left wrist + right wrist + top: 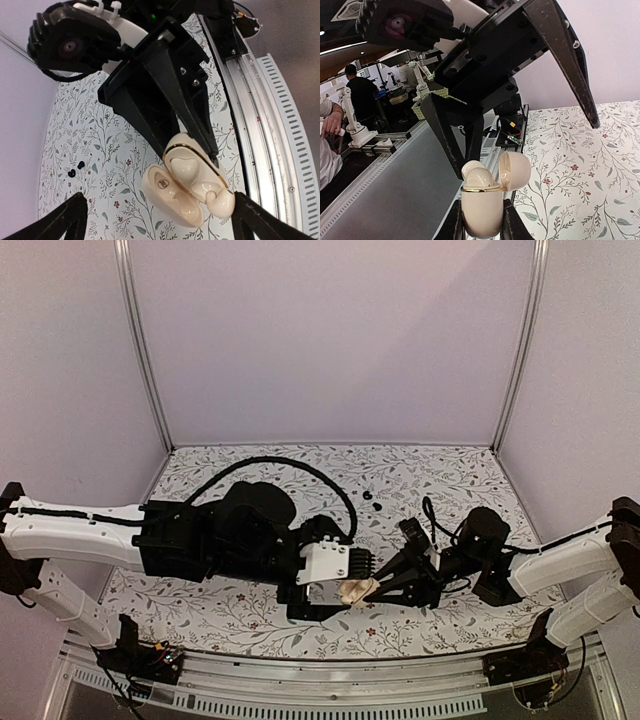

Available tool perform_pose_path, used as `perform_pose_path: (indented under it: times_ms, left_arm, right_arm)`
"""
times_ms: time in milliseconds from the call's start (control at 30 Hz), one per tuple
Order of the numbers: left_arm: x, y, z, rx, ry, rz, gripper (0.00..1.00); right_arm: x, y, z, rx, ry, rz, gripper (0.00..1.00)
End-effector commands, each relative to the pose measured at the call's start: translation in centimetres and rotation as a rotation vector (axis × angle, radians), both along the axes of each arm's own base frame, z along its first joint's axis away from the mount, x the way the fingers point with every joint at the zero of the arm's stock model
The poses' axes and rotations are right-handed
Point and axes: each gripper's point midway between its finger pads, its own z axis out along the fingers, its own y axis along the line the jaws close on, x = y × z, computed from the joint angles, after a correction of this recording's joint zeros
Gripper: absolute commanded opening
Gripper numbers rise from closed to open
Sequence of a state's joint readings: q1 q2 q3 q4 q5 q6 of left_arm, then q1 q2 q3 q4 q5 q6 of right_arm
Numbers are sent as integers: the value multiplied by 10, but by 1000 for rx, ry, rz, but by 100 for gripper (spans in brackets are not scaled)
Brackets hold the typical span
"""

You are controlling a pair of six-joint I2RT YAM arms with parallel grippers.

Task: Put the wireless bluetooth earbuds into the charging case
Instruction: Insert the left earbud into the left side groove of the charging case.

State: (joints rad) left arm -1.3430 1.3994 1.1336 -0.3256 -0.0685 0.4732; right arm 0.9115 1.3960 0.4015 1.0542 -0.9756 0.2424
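My right gripper (pixel 482 226) is shut on a cream charging case (pixel 481 204), held upright off the table with its lid (pixel 515 170) hinged open. The wireless bluetooth earbuds, two cream rounded pieces (pixel 479 176), rise from the case's mouth. From the left wrist the open case (pixel 192 172) shows its hollows, with a cream ball (pixel 221 201) at its rim. My left gripper (pixel 159 220) stands wide open, one of its fingers touching an earbud at the case's mouth. Two tiny black things lie on the table behind the grippers, seen also from the left wrist.
The floral tablecloth (pixel 250 610) covers the table. A black cable (pixel 300 468) loops over the left arm. The slotted aluminium rail (pixel 270 125) marks the table's near edge, just beside the held case. White walls close in the back and sides.
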Motion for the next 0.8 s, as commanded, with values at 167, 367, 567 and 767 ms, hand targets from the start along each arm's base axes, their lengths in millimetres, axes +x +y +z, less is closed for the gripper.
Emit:
perform_pose_path:
  times_ms: [167,367,567,767]
  left_arm:
    - [13,-5,11,-46,-16,54,100]
    - [12,-6,11,-47,-14,47,100]
    - [14,-7,13,-56,-4,54,100]
    - [18,-6,15,-62,3,64,100]
  right_arm:
    - [-4,5,5,13,-22,21,0]
    - [-4,6,5,12,-22,22,0]
    - [-4,6,3,9,-22,21,0]
    - [-4,7,3,10,-23,23,0]
